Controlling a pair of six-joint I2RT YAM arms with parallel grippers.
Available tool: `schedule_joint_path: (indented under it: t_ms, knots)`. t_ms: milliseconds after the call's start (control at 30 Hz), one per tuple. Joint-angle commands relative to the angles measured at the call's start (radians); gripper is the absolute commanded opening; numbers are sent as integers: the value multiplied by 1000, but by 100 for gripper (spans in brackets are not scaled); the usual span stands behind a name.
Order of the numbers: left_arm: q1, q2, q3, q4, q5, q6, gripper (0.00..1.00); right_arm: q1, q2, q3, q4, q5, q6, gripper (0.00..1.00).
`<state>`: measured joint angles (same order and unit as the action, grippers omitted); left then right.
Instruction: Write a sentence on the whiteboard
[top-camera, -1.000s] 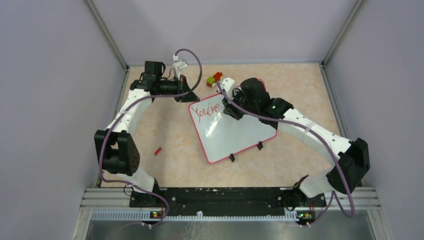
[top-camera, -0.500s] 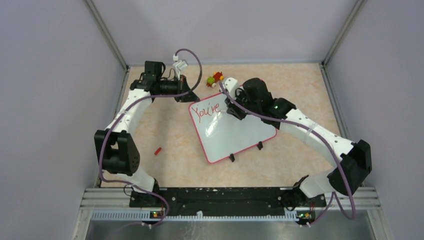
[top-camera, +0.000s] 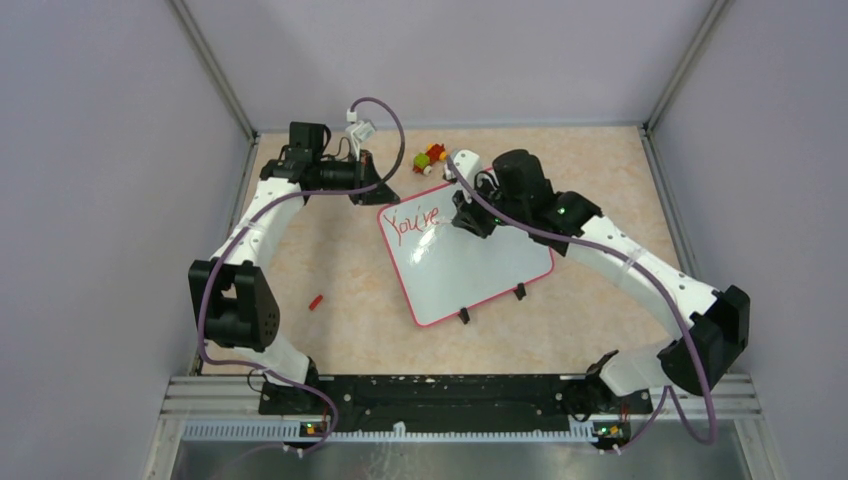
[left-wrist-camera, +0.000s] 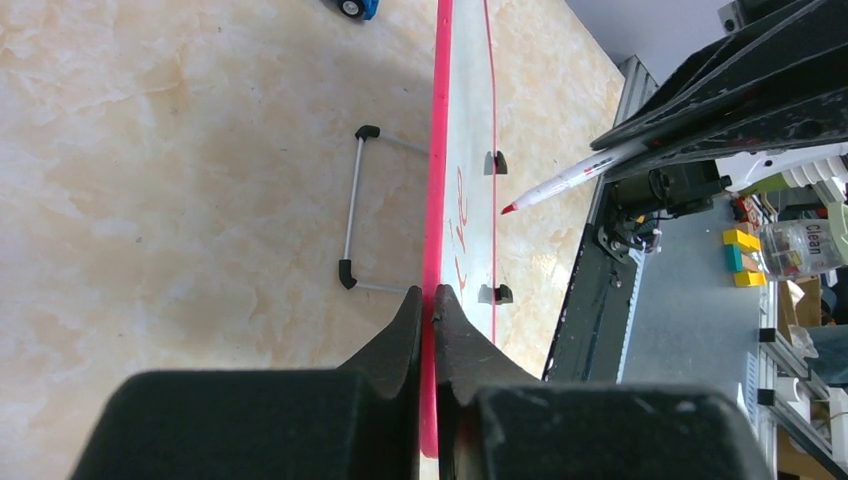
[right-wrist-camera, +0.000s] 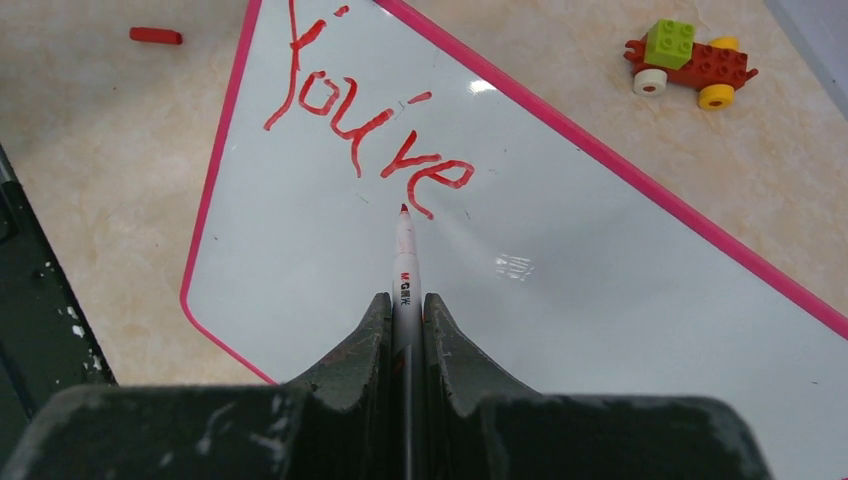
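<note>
- I've got only "You're" of the sentence (right-wrist-camera: 365, 140) on whiteboard (right-wrist-camera: 560, 300); rest to go.
- R gripper (right-wrist-camera: 405, 300) clamps marker (right-wrist-camera: 405, 255), tip near "e".
- L gripper (left-wrist-camera: 428, 295) pinches its rim (left-wrist-camera: 432, 200).

toy car (top-camera: 431, 157) behind whiteboard (top-camera: 470, 275), cap (top-camera: 316, 300) left of whiteboard

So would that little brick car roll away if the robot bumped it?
Probably, yes: the brick car has round wheels and sits on a smooth, flat table. It looks small and plastic, so likely light and easy to shove. Its stacked bricks might pop apart if hit hard.
</note>
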<state>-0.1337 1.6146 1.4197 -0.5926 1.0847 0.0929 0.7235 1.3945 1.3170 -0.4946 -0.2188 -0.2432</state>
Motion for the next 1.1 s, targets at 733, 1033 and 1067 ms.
schedule_joint_path:
  t_ms: [733,1033,1067]
  knots:
    - [-44,-15,14,-52,35,37,16,-104,-36,5,50,-127,8,0]
    - [-47,-9,16,-52,30,37,9,-104,-20,0,51,-113,4,0]
    - [-47,-8,17,-52,30,36,8,-104,-17,-2,54,-111,3,0]
